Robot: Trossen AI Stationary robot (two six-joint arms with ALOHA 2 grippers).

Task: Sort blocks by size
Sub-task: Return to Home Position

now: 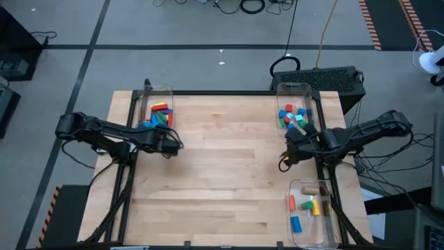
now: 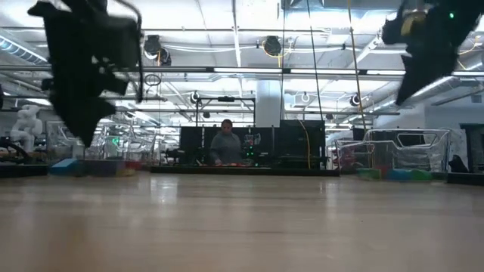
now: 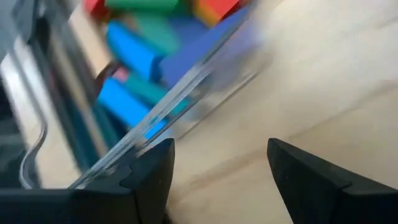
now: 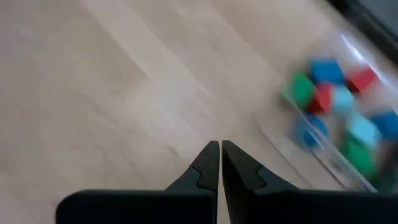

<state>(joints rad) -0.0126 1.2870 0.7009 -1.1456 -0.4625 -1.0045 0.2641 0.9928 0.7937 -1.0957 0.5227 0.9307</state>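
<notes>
The left gripper (image 1: pixel 173 146) hangs low over the bench (image 1: pixel 222 180) near its left edge. Its arm stretches in from the side, and its jaws stand apart with nothing between them, just beside the far-left bin (image 1: pixel 158 87). The right gripper (image 1: pixel 288 154) reaches in from the right edge, jaws pressed together and empty, close to the far-right bin (image 1: pixel 294 85). The blocks (image 1: pixel 159 114) lie in three clear bins: a mixed heap far left, blue, red and green ones far right, and a few more in the near-right bin (image 1: pixel 312 236). The bench top is pale wood. Across the room, a person (image 2: pixel 225 143) is at a dark desk under ceiling strip lights.
</notes>
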